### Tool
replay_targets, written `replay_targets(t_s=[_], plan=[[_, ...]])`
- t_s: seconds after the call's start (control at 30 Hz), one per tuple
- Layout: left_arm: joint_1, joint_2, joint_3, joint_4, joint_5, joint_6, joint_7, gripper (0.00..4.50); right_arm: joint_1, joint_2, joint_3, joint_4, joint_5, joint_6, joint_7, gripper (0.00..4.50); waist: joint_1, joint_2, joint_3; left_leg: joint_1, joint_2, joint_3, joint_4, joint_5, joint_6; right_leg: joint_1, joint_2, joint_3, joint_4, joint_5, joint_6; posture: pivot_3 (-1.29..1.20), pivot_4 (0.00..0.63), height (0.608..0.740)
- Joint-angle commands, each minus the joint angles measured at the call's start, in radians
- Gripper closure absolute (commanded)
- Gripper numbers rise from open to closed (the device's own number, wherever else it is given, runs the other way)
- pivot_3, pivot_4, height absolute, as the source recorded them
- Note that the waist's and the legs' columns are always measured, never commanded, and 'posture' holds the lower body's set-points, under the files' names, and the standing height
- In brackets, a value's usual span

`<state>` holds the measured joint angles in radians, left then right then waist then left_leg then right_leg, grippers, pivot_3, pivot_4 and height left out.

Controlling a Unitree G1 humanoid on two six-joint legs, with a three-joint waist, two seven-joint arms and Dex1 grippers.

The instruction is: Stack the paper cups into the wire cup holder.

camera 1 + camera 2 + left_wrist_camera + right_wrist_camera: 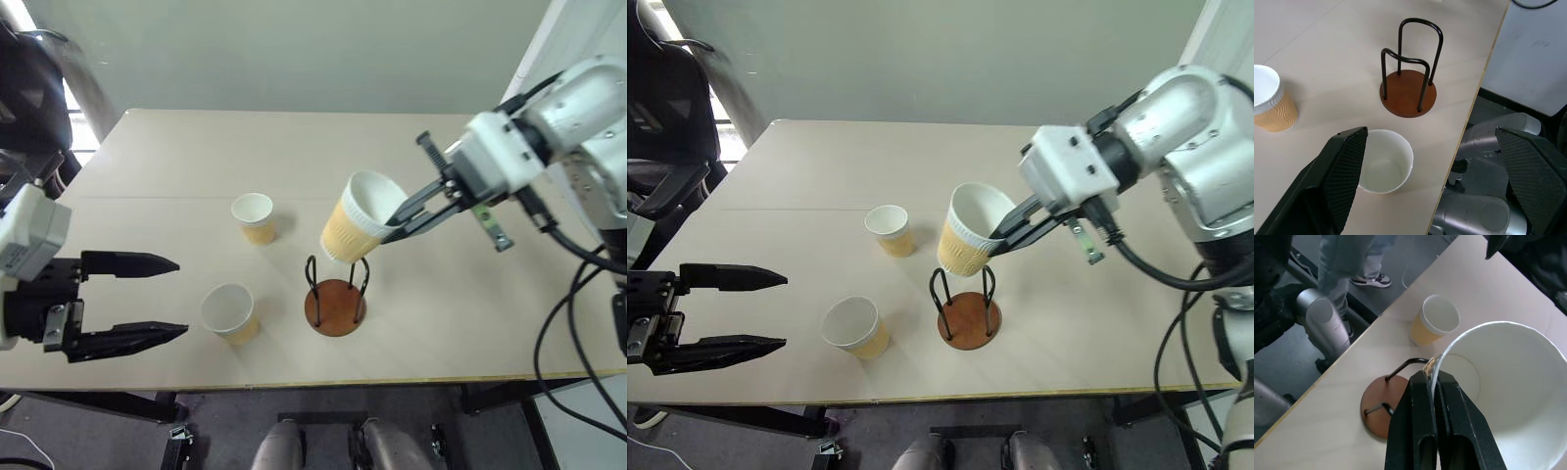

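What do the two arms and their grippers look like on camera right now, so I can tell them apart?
Both end in a white boxy wrist housing carrying two long, tapered black fingers. The left gripper shows a black base block with small metal fittings; its finger pads are finely textured. The right gripper sits on a rounded silver-grey arm, with black cables looping off it and a small metal bracket hanging beneath the housing.

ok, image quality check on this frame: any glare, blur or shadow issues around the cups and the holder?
Left eye view: even light, soft shadows beside the two standing paper cups, bright window glare at the upper left corner. Left wrist view: wire cup holder sharp, left gripper fingers near the lens look soft. Right wrist view: right gripper pinches the held cup rim; the white inside looks near washed out.
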<state>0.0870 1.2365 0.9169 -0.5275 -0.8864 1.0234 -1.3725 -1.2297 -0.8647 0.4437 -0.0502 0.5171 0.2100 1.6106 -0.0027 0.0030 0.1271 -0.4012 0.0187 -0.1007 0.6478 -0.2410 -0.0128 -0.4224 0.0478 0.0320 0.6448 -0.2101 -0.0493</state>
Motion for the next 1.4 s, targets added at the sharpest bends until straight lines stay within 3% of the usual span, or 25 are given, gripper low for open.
replay_targets(t_s=[0.03, 0.4, 0.57, 0.8, 1.4], plan=[[0.008, 0.003, 0.037, -0.019, -0.003, -0.005, -0.003, 0.00, 0.010, 0.035, 0.002, 0.014, -0.057, -0.025, 0.004, 4.47, 0.000, 0.000, 0.000, 0.000, 0.000, 0.000, 0.000, 0.000, 0.000, 0.000, 0.000, 0.000, 0.000, 0.000, -0.001, 0.00, 0.150, 0.740], [0.053, -0.012, 0.100, -0.062, -0.025, 0.025, 0.005, 0.00, 0.028, 0.055, 0.069, 0.032, -0.090, -0.073, 0.004, 4.47, -0.001, 0.000, 0.000, 0.000, 0.002, 0.001, 0.000, -0.002, -0.004, -0.001, 0.001, -0.001, 0.000, 0.000, -0.003, 0.00, 0.150, 0.740], [-0.041, 0.020, 0.147, -0.033, -0.144, 0.067, 0.032, 0.00, 0.034, 0.064, 0.084, 0.035, -0.100, -0.086, 0.004, 4.47, 0.000, 0.000, 0.000, 0.000, 0.002, 0.001, 0.000, -0.002, -0.004, -0.001, 0.001, -0.001, 0.000, 0.001, -0.003, 0.00, 0.150, 0.740], [-0.046, 0.018, 0.225, -0.014, -0.188, 0.126, 0.042, 0.00, 0.034, 0.087, 0.093, 0.069, -0.127, -0.111, 0.004, 4.47, -0.003, 0.000, 0.000, 0.000, 0.004, 0.002, 0.000, -0.002, -0.004, -0.001, 0.001, -0.001, 0.000, 0.001, -0.004, 0.00, 0.150, 0.740], [-0.006, 0.004, 0.261, -0.052, -0.228, 0.150, 0.088, 0.00, 0.056, 0.116, 0.127, 0.024, -0.125, -0.113, 0.004, 4.47, -0.005, 0.001, 0.000, 0.001, 0.004, 0.002, 0.000, -0.003, -0.005, -0.001, 0.002, -0.001, 0.000, 0.001, -0.005, 0.00, 0.150, 0.740]])
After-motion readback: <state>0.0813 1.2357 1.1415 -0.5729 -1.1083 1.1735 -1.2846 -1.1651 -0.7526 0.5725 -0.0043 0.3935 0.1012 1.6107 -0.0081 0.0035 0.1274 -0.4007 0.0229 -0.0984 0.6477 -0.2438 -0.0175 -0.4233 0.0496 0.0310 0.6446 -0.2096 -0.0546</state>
